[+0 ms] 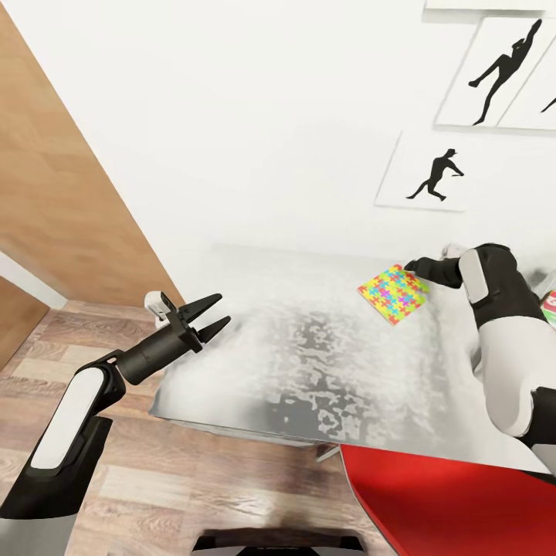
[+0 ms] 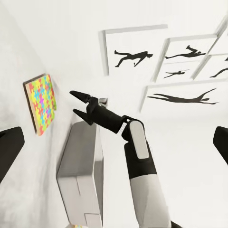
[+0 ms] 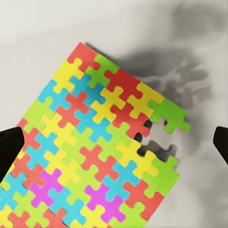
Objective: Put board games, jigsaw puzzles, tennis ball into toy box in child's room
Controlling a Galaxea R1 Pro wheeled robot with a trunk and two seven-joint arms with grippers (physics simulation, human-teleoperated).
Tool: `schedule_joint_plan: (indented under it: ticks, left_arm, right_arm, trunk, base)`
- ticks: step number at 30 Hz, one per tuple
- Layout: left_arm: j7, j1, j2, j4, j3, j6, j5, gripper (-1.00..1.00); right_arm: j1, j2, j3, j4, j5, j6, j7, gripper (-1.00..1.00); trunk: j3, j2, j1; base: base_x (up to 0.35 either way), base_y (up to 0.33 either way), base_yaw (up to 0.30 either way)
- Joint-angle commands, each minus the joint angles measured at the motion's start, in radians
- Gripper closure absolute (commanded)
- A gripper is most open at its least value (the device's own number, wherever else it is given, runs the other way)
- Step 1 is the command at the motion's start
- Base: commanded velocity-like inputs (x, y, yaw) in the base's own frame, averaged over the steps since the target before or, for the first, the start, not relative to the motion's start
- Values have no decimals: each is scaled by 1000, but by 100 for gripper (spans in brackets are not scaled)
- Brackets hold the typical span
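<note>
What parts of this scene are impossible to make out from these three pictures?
- Right gripper: head view, its tips merge with the jigsaw puzzle edge; contact unclear.
- Puzzle's lower part: right wrist view, cut off by the picture's edge.
- Red object: head view, cut off at the corner; identity unclear.
- Green-and-red item: head view, mostly hidden behind the right arm.

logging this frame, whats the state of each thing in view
jigsaw puzzle: flat on the table, one edge piece missing, not gripped
right gripper: jaws open, at the puzzle's edge
left gripper: jaws open, empty, beside the table
toy box: on the table, contents hidden
</note>
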Motion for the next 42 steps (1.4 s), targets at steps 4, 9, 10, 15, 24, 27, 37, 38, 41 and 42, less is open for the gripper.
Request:
schedule_joint_plan:
  ticks: [4,9,10,15,24,27,37,38,41,42]
  left_arm:
    - [-5,-1,1,0,-1,1,-4,-100]
    - [-5,-1,1,0,-1,1,-4,-100]
    - [-5,-1,1,0,-1,1,-4,-100]
    - [-5,-1,0,0,-2,1,-4,-100]
    - [-5,-1,0,0,-4,1,-4,-100]
    - [-5,-1,-1,0,-5,1,-4,-100]
    - [-5,-1,-1,0,-6,1,-4,-100]
    - [-5,-1,-2,0,-6,1,-4,-100]
    - [-5,-1,-2,0,-6,1,-4,-100]
    - [-5,-1,-2,0,-6,1,-4,-100]
  right_arm:
    - [-20,-4,-1,85,-15,-54,-5,-100]
    - [-34,-13,-2,149,-18,-105,-3,-100]
    - [-37,-17,-2,163,-18,-118,-3,-100]
    - [-43,-36,-2,199,-21,-150,-2,-100]
    - [-48,-59,-3,218,-35,-224,-2,-100]
    - [-49,-66,-4,220,-38,-246,-3,-100]
    - [-63,-76,-6,222,-41,-281,-3,-100]
    - [-63,-77,-6,222,-41,-284,-3,-100]
    - [-65,-76,-6,223,-41,-287,-2,-100]
    - [-65,-75,-6,223,-41,-288,-2,-100]
  trunk:
    - [-1,-1,0]
    - [-1,-1,0]
    - [-1,-1,0]
    - [-1,-1,0]
    - [-1,-1,0]
    - [-1,-1,0]
    - [-1,-1,0]
    - [-1,-1,0]
    - [-1,-1,0]
    - [-1,-1,0]
  base:
    - [2,1,0]
    - [0,0,0]
    - [0,0,0]
    - [0,0,0]
    - [0,0,0]
    - [0,0,0]
    - [0,0,0]
    - [0,0,0]
    - [0,0,0]
    - [0,0,0]
